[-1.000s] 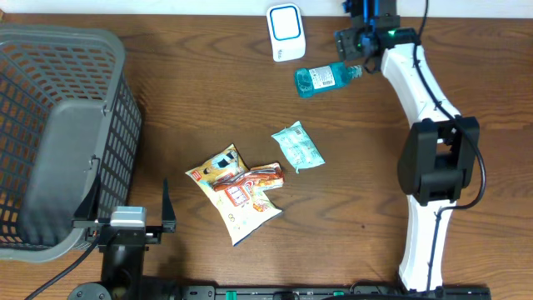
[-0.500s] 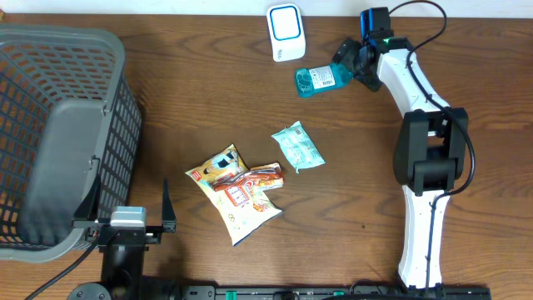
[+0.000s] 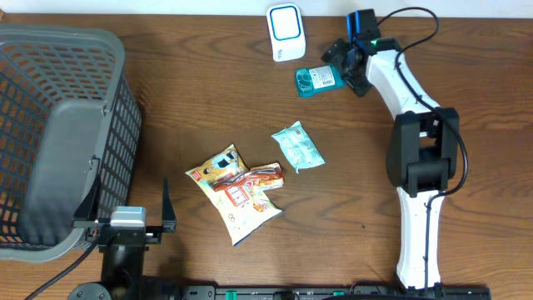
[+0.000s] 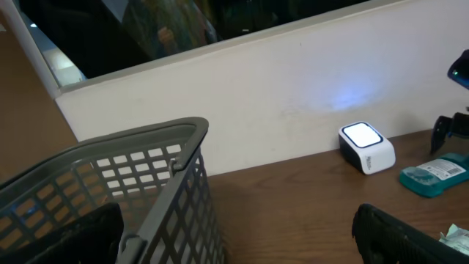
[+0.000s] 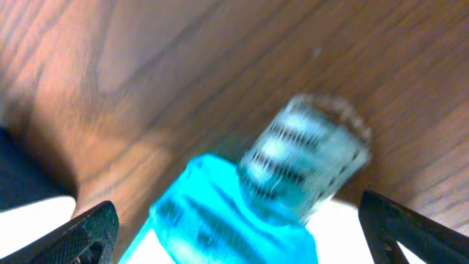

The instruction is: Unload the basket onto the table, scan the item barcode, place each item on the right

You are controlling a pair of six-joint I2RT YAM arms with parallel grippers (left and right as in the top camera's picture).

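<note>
A see-through blue plastic bottle [image 3: 319, 79] with a white label is seen lying on its side on the brown wooden table [image 3: 208, 108], just beside the small white box scanner [image 3: 286, 32] at the far edge. The bottle's cap end is pointed at the right gripper [image 3: 348, 68], whose fingers are spread wide on either side of the cap – nothing is pinched. In the right wrist view the ridged cap [image 5: 304, 158] is blurred. The left gripper [image 3: 127, 204] is also spread wide and empty, near the front edge beside the grey plastic mesh basket [image 3: 62, 42]. A pale green snack packet [image 3: 297, 147] and a pile of yellow and red snack packets [image 3: 237, 190] are laid in the middle – well apart from the bottle.
</note>
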